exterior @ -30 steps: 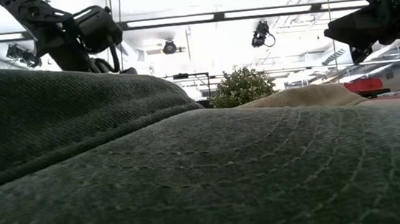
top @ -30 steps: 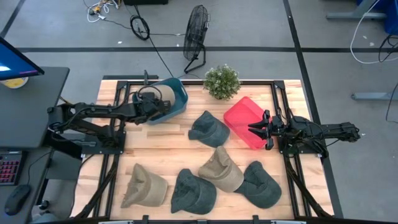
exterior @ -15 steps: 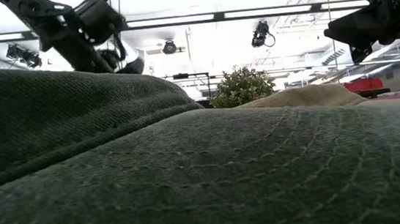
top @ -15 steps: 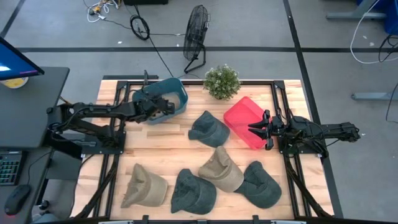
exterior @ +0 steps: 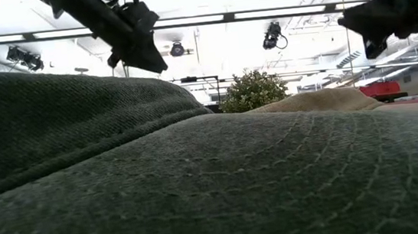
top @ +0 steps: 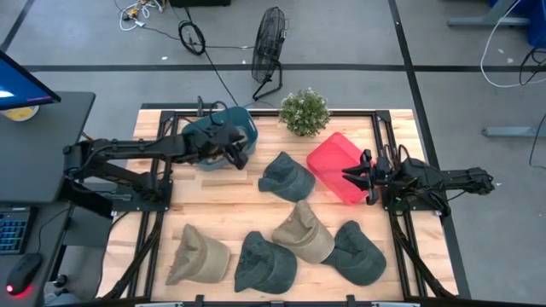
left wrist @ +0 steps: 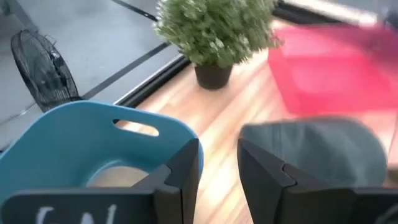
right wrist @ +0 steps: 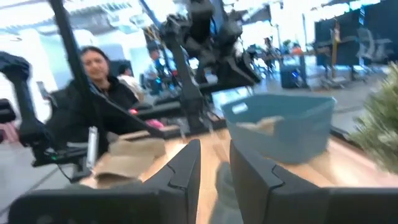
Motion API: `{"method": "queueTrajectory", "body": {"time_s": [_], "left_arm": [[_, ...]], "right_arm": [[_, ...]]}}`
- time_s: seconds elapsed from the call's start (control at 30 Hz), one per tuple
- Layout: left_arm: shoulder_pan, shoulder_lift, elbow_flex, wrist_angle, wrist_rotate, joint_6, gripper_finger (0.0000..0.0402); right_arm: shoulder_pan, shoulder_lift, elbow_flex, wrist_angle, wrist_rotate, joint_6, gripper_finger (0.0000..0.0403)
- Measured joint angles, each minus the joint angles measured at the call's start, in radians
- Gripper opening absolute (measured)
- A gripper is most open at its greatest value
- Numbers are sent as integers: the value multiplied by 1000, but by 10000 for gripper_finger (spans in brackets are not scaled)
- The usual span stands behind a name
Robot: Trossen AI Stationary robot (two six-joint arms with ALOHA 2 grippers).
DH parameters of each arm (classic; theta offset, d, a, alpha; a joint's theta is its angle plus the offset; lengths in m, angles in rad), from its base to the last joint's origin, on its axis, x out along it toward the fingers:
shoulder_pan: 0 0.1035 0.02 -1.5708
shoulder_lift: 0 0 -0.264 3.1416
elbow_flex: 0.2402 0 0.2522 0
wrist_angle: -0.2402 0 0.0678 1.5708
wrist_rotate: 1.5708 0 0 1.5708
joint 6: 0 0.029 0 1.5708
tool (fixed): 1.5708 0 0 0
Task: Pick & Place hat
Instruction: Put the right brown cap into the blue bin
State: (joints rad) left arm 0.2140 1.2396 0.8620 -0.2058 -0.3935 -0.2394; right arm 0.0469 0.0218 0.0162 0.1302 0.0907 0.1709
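My left gripper point(top: 237, 153) point(left wrist: 217, 165) is open and empty; it hovers at the right rim of the blue bin point(top: 213, 132) point(left wrist: 81, 137), between the bin and a dark green hat point(top: 287, 176) point(left wrist: 311, 146) that lies flat on the table. A tan hat point(left wrist: 115, 179) point(right wrist: 258, 124) lies inside the blue bin. My right gripper point(top: 351, 175) point(right wrist: 214, 165) is open and empty above the red bin point(top: 335, 166). Several more hats, tan point(top: 303, 232) point(top: 198, 254) and dark point(top: 264, 261) point(top: 358, 252), rest on the table's near half.
A potted plant point(top: 304, 111) point(left wrist: 214, 31) stands at the far edge between the two bins. A dark hat point(exterior: 216, 185) fills the low view's foreground. A person point(right wrist: 93, 71) is beyond the table's left side. A bare strip of tabletop point(top: 213, 196) lies between the blue bin and the near hats.
My left gripper has swung out from over the blue bin toward the table's right, and now sits at the bin's right rim, nearer the dark green hat. The tan hat stays in the bin. My right arm has just begun to rise slightly.
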Motion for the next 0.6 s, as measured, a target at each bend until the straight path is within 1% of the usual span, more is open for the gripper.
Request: {"method": "queueTrajectory", "body": {"time_s": [0.1,0.27,0.5,0.6], "left_arm": [[-17,0,35,-60,-1,22,113],[-43,1,99,-148,-2,27,113],[-101,1,267,-396,-2,-10,112],[-128,0,305,-471,-1,-47,112]], "right_arm": [[0,19,0,57,-36,-7,96],[0,79,0,147,-52,5,111],[0,207,1,305,-85,5,131],[1,269,29,307,-85,5,134]]}}
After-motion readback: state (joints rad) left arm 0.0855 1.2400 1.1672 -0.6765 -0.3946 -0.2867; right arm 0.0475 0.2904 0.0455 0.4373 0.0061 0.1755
